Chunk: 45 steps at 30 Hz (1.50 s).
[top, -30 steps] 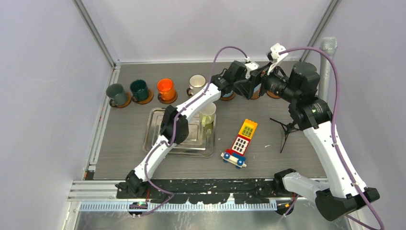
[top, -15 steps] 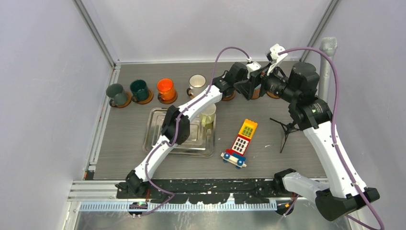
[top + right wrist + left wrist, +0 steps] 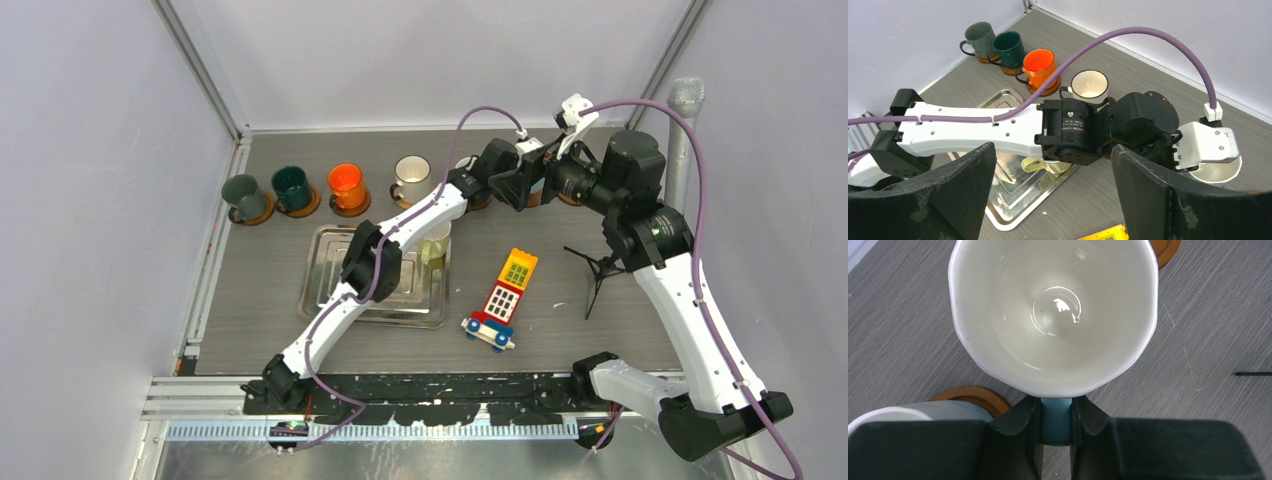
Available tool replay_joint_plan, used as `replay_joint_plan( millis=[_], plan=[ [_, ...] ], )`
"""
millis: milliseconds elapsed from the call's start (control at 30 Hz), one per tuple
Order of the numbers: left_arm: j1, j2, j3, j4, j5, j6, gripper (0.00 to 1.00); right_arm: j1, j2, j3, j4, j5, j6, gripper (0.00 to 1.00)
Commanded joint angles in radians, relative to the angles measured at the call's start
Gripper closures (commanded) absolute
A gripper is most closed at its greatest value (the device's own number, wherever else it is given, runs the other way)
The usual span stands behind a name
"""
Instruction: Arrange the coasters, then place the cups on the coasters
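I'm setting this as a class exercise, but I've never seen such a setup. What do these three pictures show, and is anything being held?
Two robot arms, the left arm and the right arm, are bolted at the near edge of a grey table. One picture looks down from above. The other two come from a camera on each arm's wrist.

Along the back stand a grey cup, a dark green cup and an orange cup on brown coasters, then a dark-rimmed white cup. A pale yellow cup stands in a metal tray, with a colourful toy nearby.

The left gripper is shut on the handle of a pale cup. The right gripper is open and holds nothing.
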Motion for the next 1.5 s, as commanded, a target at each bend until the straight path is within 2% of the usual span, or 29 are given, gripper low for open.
replay_joint_plan(
  millis=[0,533,1167,1467],
  plan=[
    [-0.005,-0.023,0.023,0.161,-0.014,0.016,1.00,0.003,-0.011,0.018,0.008,0.003,-0.014,0.11],
    [0.001,-0.008,0.003,0.170,-0.016,0.004,1.00,0.004,0.012,0.033,0.005,0.006,-0.015,0.11],
    [0.001,-0.013,-0.008,0.163,-0.031,-0.016,0.74,0.004,0.021,0.036,-0.001,0.011,-0.041,0.11],
    [0.001,-0.015,-0.010,0.165,-0.040,-0.018,0.72,0.004,0.021,0.031,-0.006,0.016,-0.044,0.11]
  ],
)
